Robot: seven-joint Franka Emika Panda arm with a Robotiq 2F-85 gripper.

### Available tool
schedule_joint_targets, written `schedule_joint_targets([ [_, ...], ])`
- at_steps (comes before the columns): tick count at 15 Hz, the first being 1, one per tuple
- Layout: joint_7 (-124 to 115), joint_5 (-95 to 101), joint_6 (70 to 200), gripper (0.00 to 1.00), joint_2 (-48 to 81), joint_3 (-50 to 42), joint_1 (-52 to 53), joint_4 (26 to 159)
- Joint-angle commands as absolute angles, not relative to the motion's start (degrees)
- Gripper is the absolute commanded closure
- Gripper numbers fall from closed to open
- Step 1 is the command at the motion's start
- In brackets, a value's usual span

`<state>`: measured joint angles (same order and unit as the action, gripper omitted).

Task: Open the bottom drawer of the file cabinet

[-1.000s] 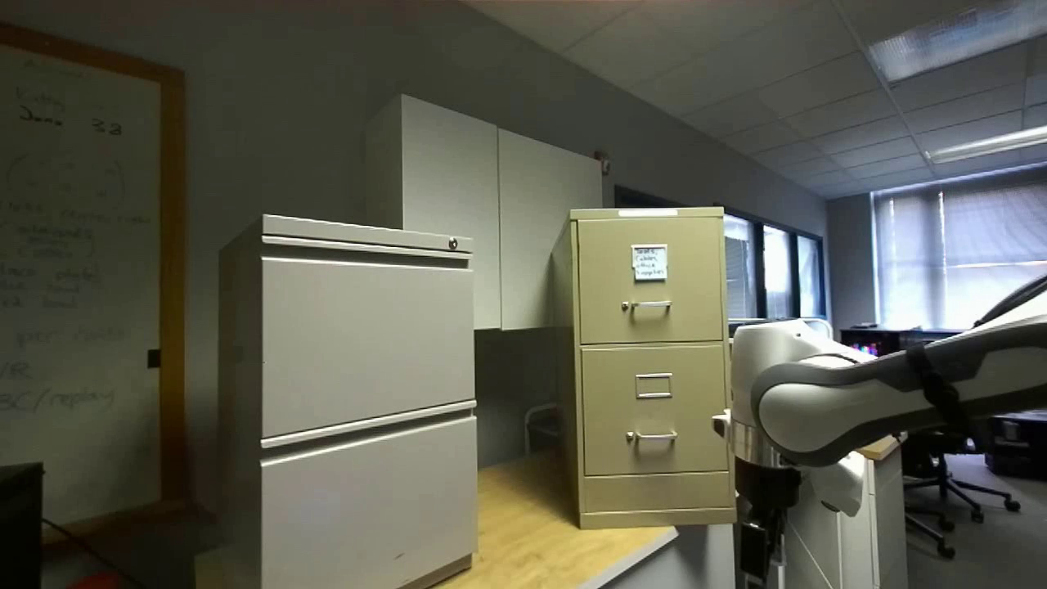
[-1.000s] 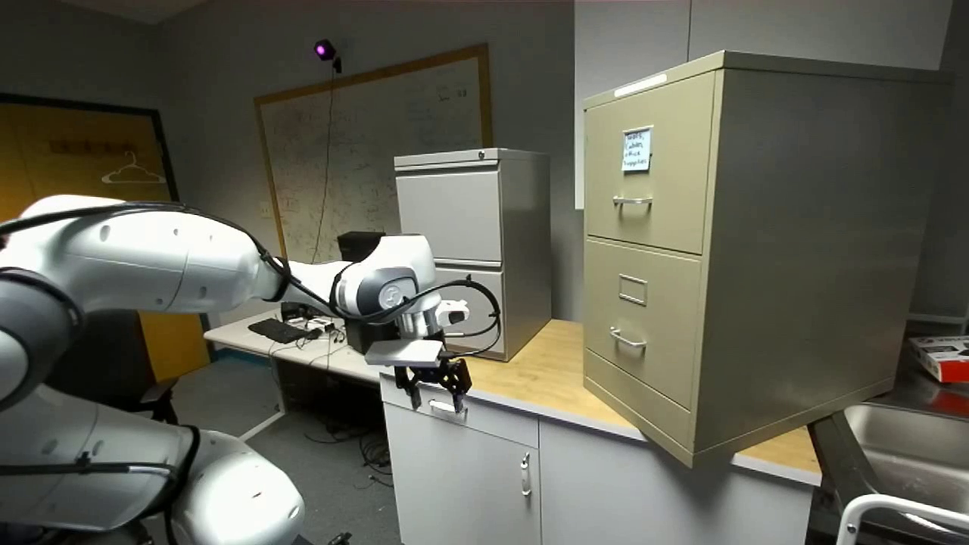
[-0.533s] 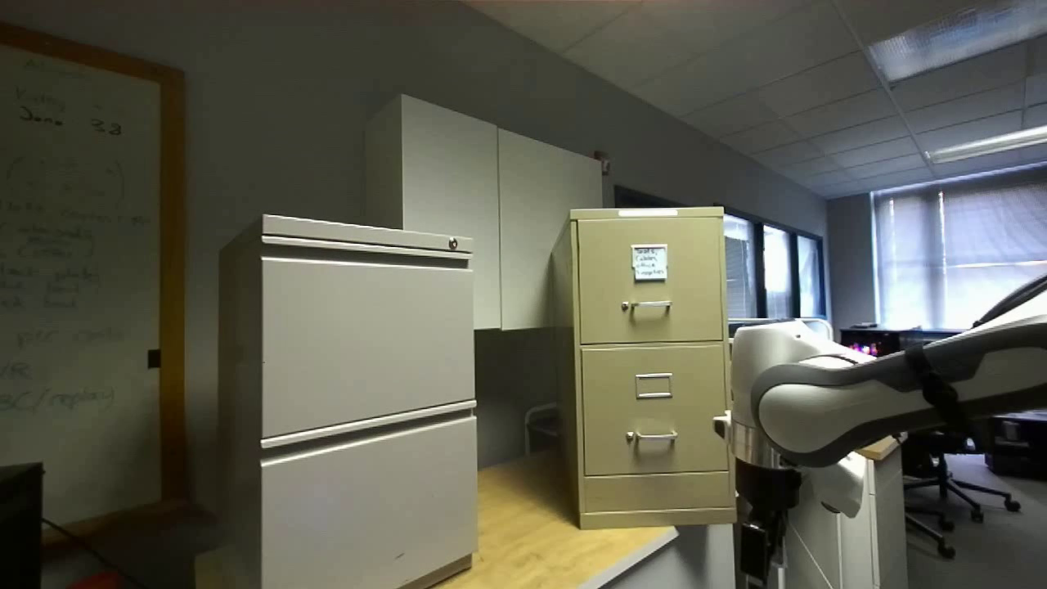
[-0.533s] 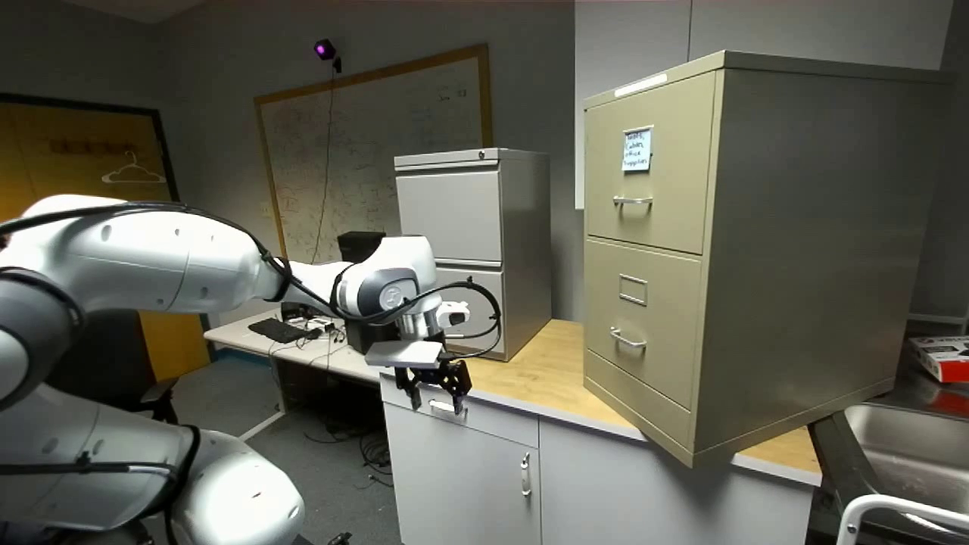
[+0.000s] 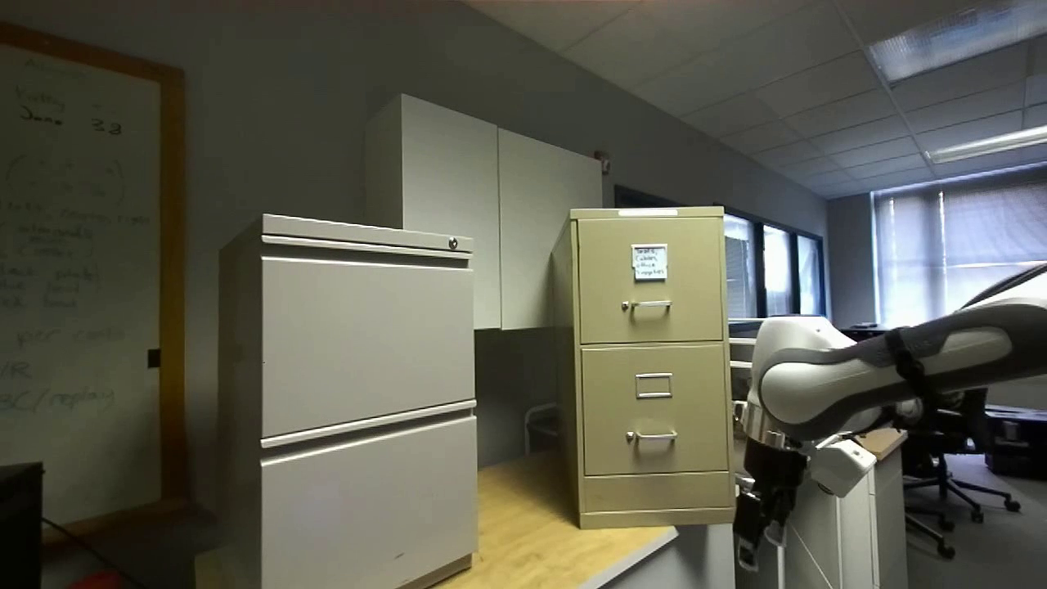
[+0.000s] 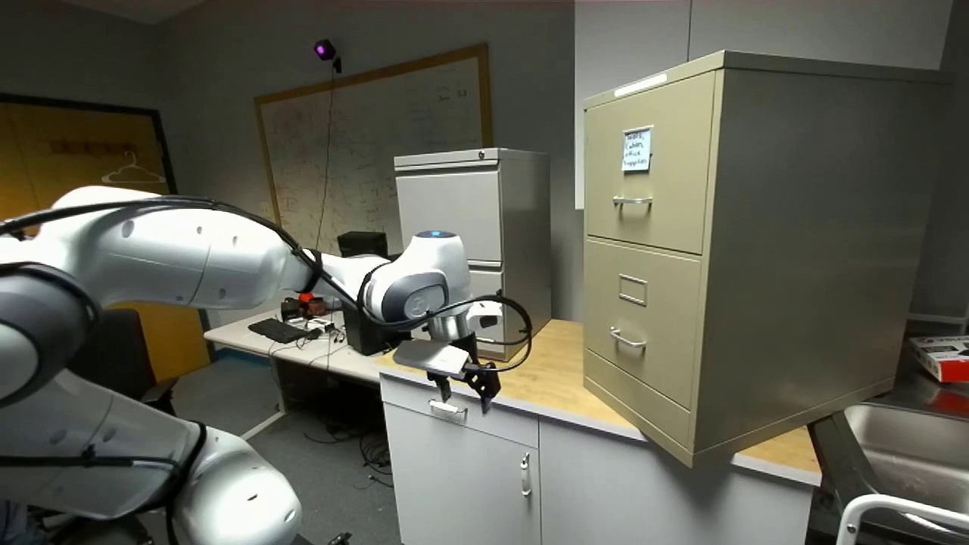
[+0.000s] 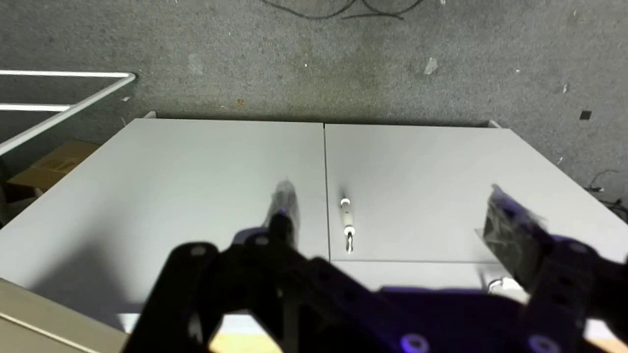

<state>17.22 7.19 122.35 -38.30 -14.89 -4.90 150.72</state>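
Observation:
The beige-tan file cabinet (image 5: 605, 282) stands on the counter and shows in both exterior views (image 6: 810, 250). Its bottom drawer (image 5: 609, 409) is shut, with a small metal pull (image 5: 654, 436). The drawer (image 6: 666, 318) and its pull (image 6: 628, 339) show in both exterior views. A beige edge of the cabinet (image 7: 59, 318) enters the wrist view at the lower left. My gripper (image 6: 465, 401) points down in front of the counter, apart from the cabinet and lower than the pull. In the wrist view the gripper (image 7: 391, 198) is open, its fingers (image 7: 512, 235) wide apart with nothing between them.
The pale grey two-drawer cabinet (image 5: 368, 343) stands on the wooden counter (image 6: 541, 371). The base cupboard (image 6: 469, 469) with handles is below, close to my gripper. A sink (image 6: 908, 439) and white rail (image 6: 901, 507) are beyond the file cabinet.
My arm has moved toward the file cabinet, rightward in an exterior view, and the gripper has tilted a little. The gripper stays open. The drawer has not moved.

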Motion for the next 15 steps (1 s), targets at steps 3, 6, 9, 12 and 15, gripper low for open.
schedule_joint_targets([
  [3, 22.08, -2.09, 127.42, 0.00, -29.19, -21.57, -3.74, 139.27],
  [6, 24.29, -12.22, 127.28, 0.00, -23.08, -25.82, -2.16, 131.28],
  [9, 25.78, -24.47, 125.09, 0.00, -16.53, -29.50, -1.17, 123.55],
  [12, 25.66, -35.74, 121.67, 0.00, -8.46, -31.19, -2.67, 116.10],
  [15, 25.46, -48.06, 117.35, 0.00, -0.59, -30.61, -6.75, 109.97],
])
